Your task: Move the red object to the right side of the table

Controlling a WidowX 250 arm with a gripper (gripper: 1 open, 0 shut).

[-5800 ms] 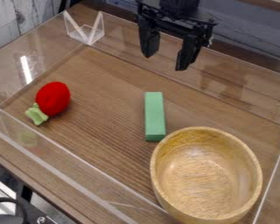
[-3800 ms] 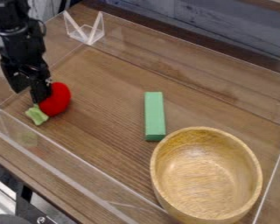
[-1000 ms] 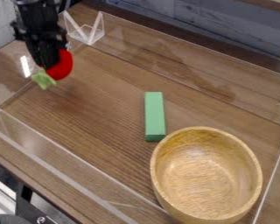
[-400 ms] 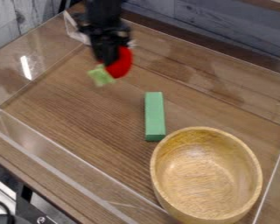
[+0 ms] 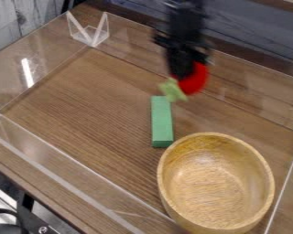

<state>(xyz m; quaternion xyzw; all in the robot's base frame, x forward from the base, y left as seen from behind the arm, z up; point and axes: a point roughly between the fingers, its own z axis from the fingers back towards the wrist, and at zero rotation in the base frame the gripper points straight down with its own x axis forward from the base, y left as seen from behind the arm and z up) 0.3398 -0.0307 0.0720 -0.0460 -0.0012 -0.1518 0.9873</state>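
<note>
one view only, the overhead-ish camera, so i read everything from it. i'm in the carry step: the gripper (image 5: 186,71) is clamped on the red object (image 5: 193,77), which hangs clear of the table (image 5: 76,110), its light-green stem (image 5: 172,89) poking out toward seven o'clock. the fruit sits just past the twelve o'clock end of the green block (image 5: 161,121), roughly above the middle of the tabletop, with the wooden bowl (image 5: 218,183) well apart at five o'clock. the picture is blurred around the arm, so i can't make out the individual fingers, only that they pinch the fruit from above. the arm comes down from the top edge with the tool pointing straight down. next, i judge, i need to carry on toward three o'clock, keep clear of the acrylic wall (image 5: 88,29) line and the bowl rim, lower over bare wood on the right side, then let go.
</note>
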